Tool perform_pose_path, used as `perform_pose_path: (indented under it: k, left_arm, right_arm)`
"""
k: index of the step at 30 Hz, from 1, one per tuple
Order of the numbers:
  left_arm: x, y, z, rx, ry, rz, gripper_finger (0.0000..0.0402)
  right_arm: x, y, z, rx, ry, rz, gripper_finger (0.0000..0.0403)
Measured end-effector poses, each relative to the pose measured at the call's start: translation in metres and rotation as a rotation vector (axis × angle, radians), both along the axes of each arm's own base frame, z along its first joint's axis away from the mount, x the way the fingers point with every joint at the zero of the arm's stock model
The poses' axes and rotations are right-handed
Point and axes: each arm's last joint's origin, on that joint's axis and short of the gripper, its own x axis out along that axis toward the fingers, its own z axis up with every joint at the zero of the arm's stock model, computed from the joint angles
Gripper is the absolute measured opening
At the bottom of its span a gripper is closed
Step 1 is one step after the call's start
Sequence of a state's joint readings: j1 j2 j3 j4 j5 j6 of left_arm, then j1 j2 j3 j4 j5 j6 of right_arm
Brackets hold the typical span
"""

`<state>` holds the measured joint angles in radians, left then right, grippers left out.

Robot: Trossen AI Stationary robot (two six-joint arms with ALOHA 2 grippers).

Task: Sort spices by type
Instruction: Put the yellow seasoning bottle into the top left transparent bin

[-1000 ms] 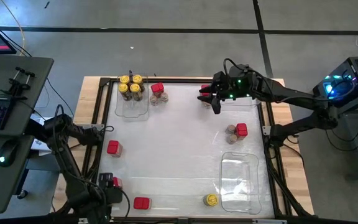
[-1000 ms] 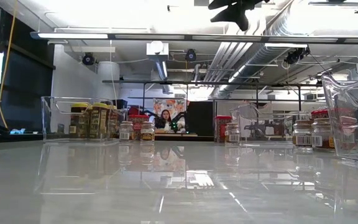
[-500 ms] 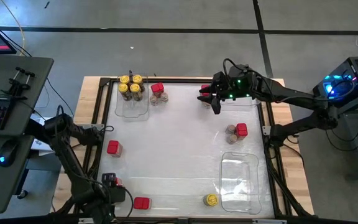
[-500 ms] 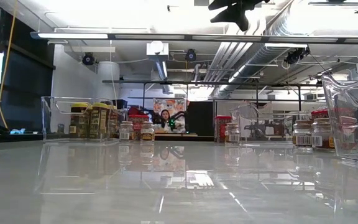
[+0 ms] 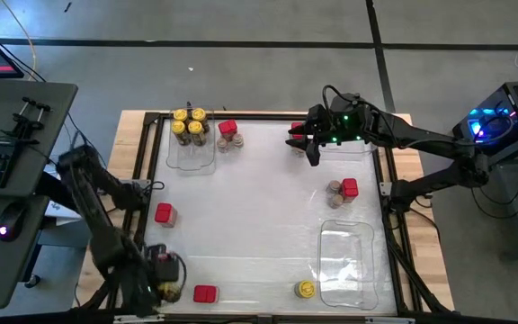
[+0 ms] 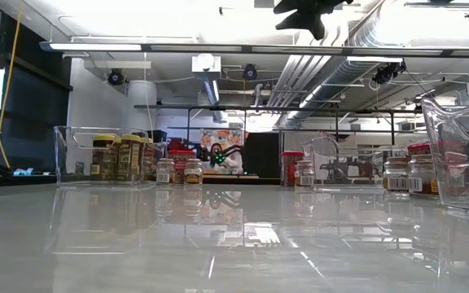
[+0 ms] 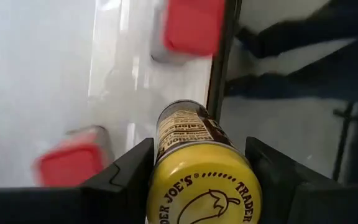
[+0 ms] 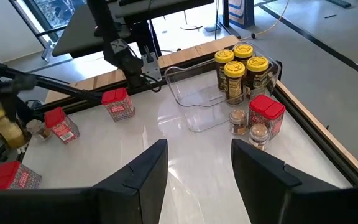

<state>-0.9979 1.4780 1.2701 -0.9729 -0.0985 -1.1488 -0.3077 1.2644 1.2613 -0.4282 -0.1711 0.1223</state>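
Since a second ago the left gripper (image 7: 197, 180) has risen at the table's near left corner, fingers clamped on a yellow-lidded jar (image 7: 201, 171). Right gripper (image 8: 194, 165) hangs above the far side, fingers parted and empty, facing the tray (image 8: 194, 99) of yellow jars

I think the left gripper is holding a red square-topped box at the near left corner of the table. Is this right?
Not quite. The left gripper holds a yellow-lidded jar, not a red box. The left wrist view shows the jar between its fingers; red-topped boxes lie on the table beyond. The rest is right: it is at the near left corner.
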Motion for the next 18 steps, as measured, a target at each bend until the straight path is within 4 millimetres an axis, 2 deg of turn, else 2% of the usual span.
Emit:
perform_pose_path:
  k: [4,8,12,18]
  left_arm:
    - [0.004,0.055,0.033,0.078,-0.134,0.158,0.0186]
    - [0.015,0.127,0.059,0.190,-0.262,0.357,0.0186]
    - [0.027,0.198,0.068,0.296,-0.254,0.505,0.0186]
    - [0.028,0.290,0.078,0.498,-0.152,0.643,0.0186]
  right_arm:
    - [0.000,0.000,0.000,0.000,0.000,0.000,0.0172]
    - [0.000,0.000,0.000,0.008,0.001,-0.003,0.0172]
    - [-0.001,0.000,-0.001,0.016,0.015,-0.004,0.0172]
    - [-0.001,0.001,-0.003,0.071,0.022,-0.027,0.0172]
